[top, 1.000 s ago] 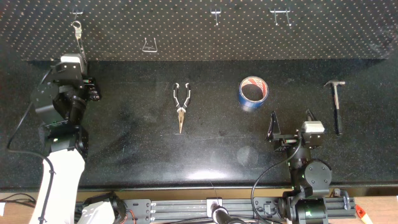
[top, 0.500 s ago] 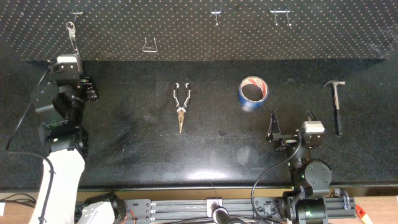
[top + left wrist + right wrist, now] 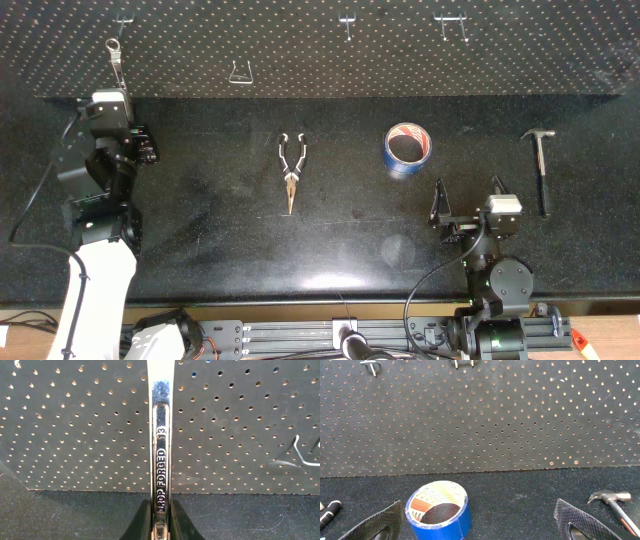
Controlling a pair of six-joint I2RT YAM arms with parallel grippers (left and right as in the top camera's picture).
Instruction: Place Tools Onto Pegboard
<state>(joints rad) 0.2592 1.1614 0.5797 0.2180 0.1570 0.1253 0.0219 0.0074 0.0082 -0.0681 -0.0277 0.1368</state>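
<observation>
- Standing upright in front of the black perforated pegboard [image 3: 300, 50], a shiny chrome combination wrench [image 3: 161, 435] is pinched at its lower shaft by the left gripper [image 3: 161, 510], whose two dark fingers press against either side of the metal.
- From above, the wrench's ring end sits high at the board's far left, just below a small metal hook [image 3: 123, 20].
- A bent wire holder [image 3: 240, 72] hangs on the board to the right of the wrench, and two more metal hooks [image 3: 347, 22] [image 3: 452, 25] are fixed further right along the top.
- On the black worktop [image 3: 200, 230] lie three tools in a row: needle-nose pliers with white-tipped handles [image 3: 291, 170] near the middle, a blue roll of tape [image 3: 407, 148] to their right, and a small claw hammer with a dark handle [image 3: 541, 170] at the far right.
- The right gripper [image 3: 467, 192] rests low near its base, fingers spread wide and holding nothing, facing the gap between tape and hammer.
</observation>
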